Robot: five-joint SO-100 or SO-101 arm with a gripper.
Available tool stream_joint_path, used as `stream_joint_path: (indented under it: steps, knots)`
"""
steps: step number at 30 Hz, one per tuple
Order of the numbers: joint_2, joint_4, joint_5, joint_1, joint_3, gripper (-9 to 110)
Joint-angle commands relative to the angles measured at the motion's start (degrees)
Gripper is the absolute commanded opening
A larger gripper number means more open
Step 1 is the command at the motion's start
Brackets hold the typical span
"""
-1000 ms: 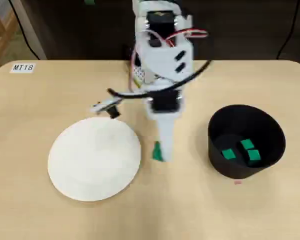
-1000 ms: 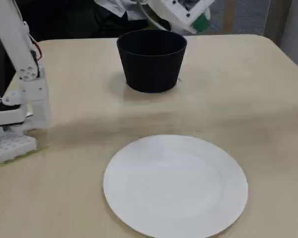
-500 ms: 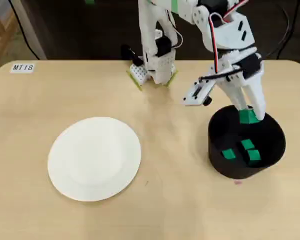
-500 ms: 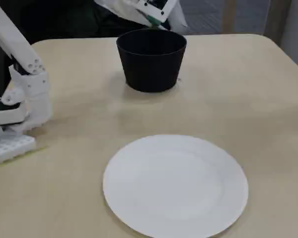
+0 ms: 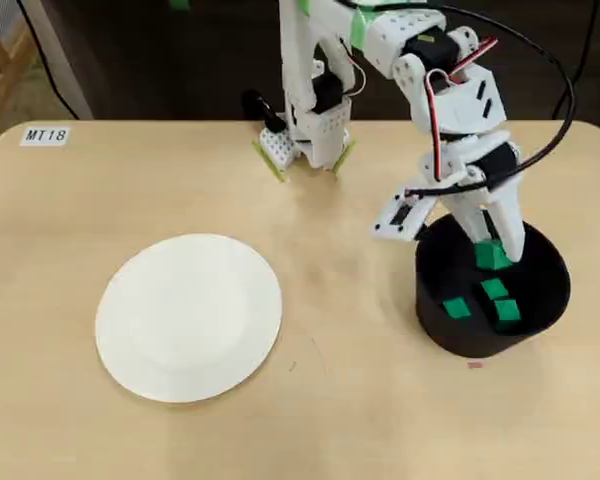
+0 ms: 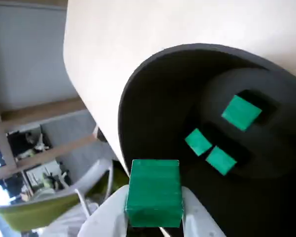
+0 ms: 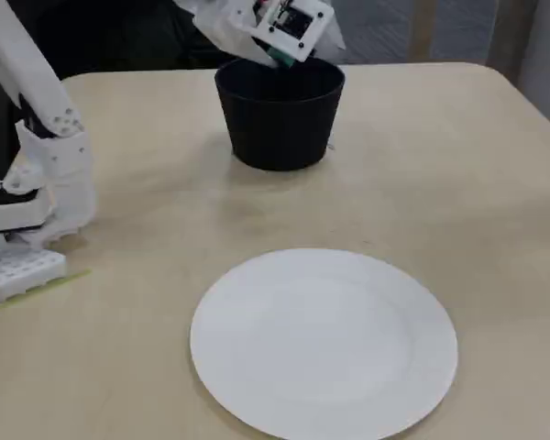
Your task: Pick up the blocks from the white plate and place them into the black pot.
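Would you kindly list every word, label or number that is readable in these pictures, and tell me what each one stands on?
"MT18": dark letters on a small white label stuck to the table near its far left corner in the overhead view; slightly blurred, so the reading is probable.
No text shows on the white plate, the black pot, the green blocks or the arm.
The shelf clutter behind the table in the wrist view is too blurred to read.

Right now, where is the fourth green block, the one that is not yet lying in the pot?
The fourth block is held in the gripper over the open mouth of the black pot, at the right side of the overhead view, above the three blocks on the pot's floor.
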State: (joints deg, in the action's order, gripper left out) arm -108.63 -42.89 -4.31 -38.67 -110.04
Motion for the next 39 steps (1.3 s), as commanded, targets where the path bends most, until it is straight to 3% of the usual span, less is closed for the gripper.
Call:
stream_joint_path:
  steps: [1,6,9,10,22,28,39]
  knots:
    - [-0.3,-0.1,-0.9,-0.6,0.2,28]
    - [-0.8,-0.2,-1.3,0.0,0.4,26]
    - [-1.9,0.2,-1.3,2.5,0.8,-1]
    - [-2.5,0.3,-1.1,4.2,0.8,-2]
    - [-16.4,-0.1,-4.0,37.3,-2.2,-2]
    - [-31.3,4.3,0.5,36.8,-18.5,-2]
    - [-51.7,2.4,-1.3,39.4,-40.7,-2]
